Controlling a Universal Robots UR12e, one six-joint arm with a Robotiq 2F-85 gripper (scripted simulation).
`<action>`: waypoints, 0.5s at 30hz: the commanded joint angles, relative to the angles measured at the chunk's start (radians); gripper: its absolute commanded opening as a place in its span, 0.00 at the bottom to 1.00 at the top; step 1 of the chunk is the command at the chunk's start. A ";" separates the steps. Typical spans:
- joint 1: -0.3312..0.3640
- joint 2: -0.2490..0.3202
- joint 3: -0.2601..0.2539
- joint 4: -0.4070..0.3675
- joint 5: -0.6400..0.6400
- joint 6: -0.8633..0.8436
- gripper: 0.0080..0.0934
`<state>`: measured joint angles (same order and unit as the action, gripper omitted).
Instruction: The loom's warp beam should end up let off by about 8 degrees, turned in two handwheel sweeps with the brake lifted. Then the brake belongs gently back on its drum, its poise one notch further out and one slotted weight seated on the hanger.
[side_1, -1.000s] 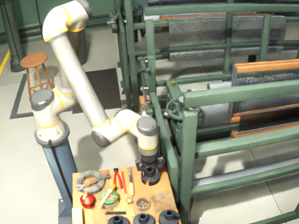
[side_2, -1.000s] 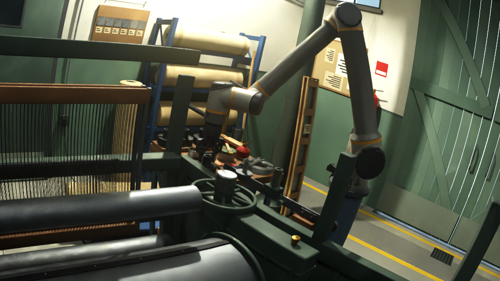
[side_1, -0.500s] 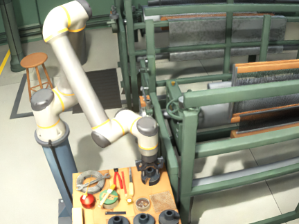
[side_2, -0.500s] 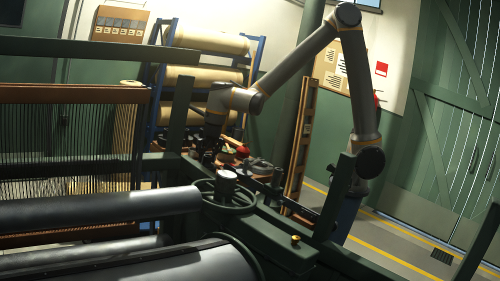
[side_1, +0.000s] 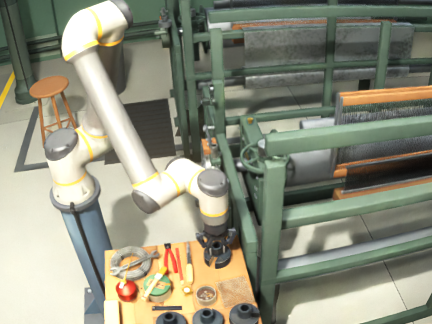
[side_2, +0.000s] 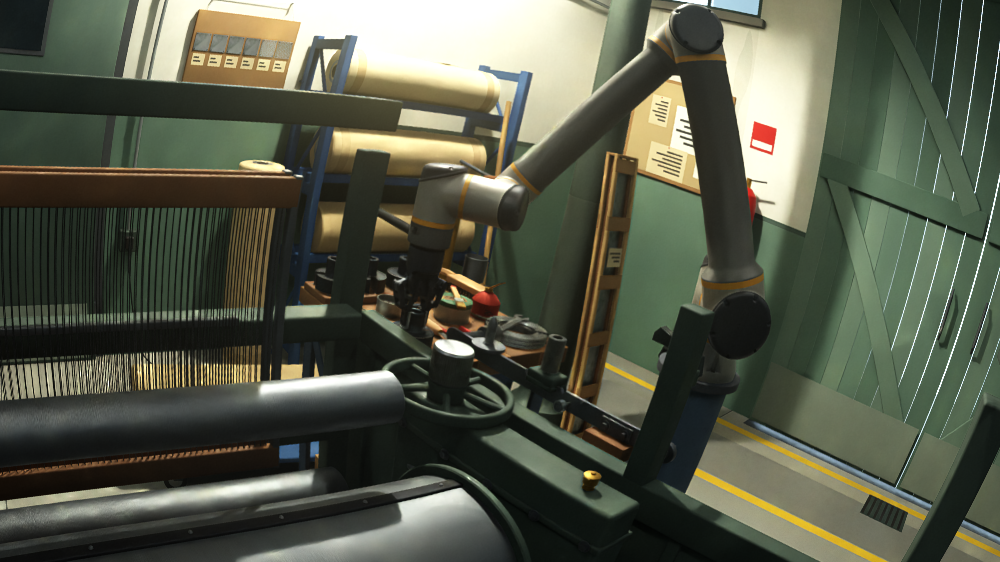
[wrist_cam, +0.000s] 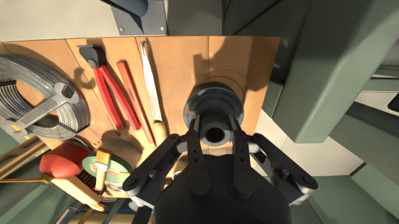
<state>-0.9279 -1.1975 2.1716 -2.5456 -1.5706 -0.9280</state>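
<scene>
A dark slotted weight (wrist_cam: 213, 110) stands on the far right corner of the wooden tool tray (side_1: 175, 280), beside the green loom frame. My gripper (wrist_cam: 214, 125) reaches straight down over it and is closed on the weight's raised central hub (side_1: 216, 248). Three more slotted weights (side_1: 207, 316) sit in a row along the tray's near edge. The handwheel (side_2: 447, 391) lies flat on the loom frame behind the tray, with a round knob at its centre. The brake lever and its hanger are hard to make out.
The loom's green upright post (side_1: 272, 220) stands right beside the tray's right edge, close to my wrist. On the tray lie a wire coil with a spanner (wrist_cam: 43, 100), red pliers (wrist_cam: 105, 83), a red oil can (wrist_cam: 61, 161), a tape roll and a brush. A stool (side_1: 50, 100) stands far left.
</scene>
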 joint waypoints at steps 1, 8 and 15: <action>0.000 0.000 0.000 -0.001 0.000 0.000 0.37; 0.000 0.001 0.000 -0.001 0.000 0.000 0.21; -0.001 0.002 0.000 -0.001 -0.001 0.000 0.04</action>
<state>-0.9279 -1.1975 2.1716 -2.5457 -1.5706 -0.9280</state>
